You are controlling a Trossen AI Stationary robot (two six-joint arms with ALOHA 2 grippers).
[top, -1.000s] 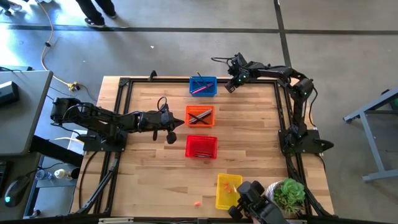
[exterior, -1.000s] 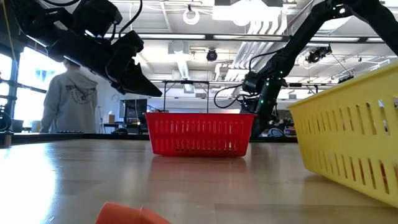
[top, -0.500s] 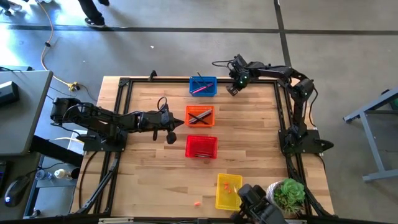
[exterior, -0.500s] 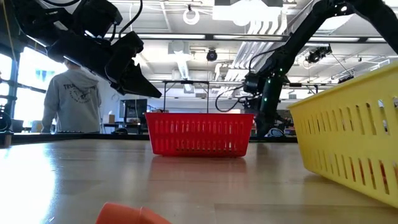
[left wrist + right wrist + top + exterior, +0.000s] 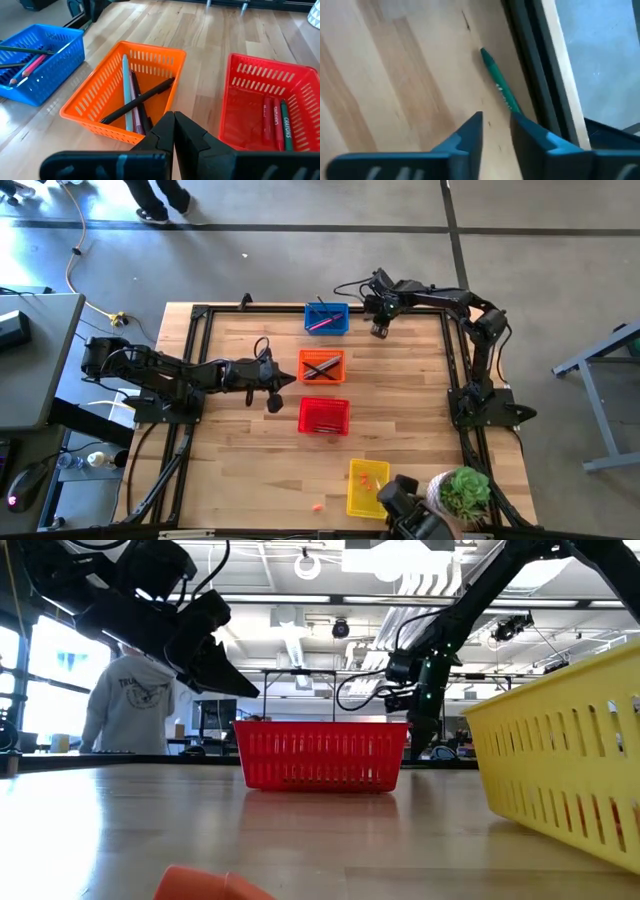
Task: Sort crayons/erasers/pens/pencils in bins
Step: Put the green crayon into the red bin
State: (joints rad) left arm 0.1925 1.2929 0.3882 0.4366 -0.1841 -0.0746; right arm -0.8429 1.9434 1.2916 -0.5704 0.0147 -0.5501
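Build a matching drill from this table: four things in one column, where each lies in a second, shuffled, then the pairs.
Things
1. green crayon
2. black pen
3. pink pencil
4. loose eraser

Places
A. blue bin
B. bare table beside the yellow bin
C. orange bin
D. table edge, ahead of the right gripper

Pairs: 1-D, 2-C, 3-A, 4-B
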